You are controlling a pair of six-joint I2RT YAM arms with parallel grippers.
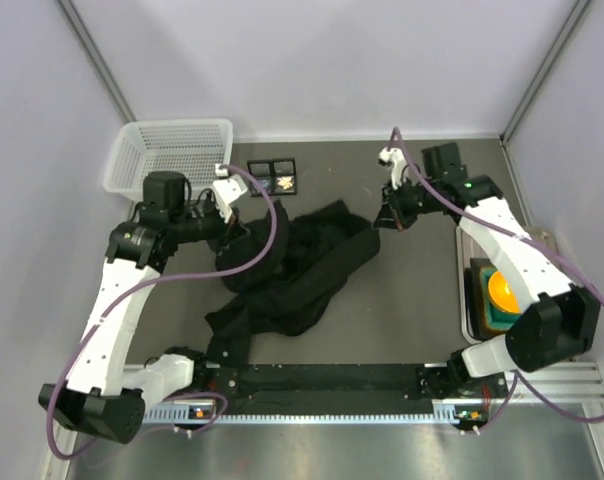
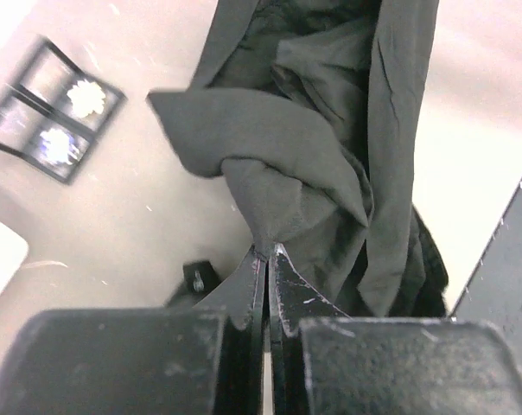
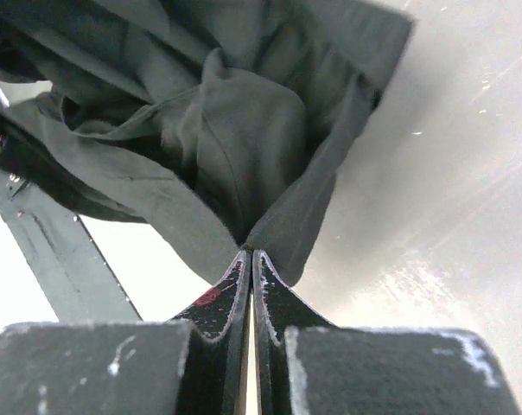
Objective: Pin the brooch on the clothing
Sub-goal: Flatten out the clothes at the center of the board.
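My left gripper [image 2: 268,255] pinches a fold of the crumpled black cloth shirt [image 1: 292,270] at mid-table; pale brooches [image 1: 286,183] lie in a small black tray [image 1: 262,172] just behind; my right gripper [image 3: 248,252] clamps another edge, presumably to spread it for pinning.

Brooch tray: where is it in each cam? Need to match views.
Top external: brooch tray at the far side of the table, right of the white basket, just beyond the black shirt.
Left wrist: upper left, blurred, left of the black shirt.
Right wrist: not in view.
Shared landmark: the black shirt, in all three.
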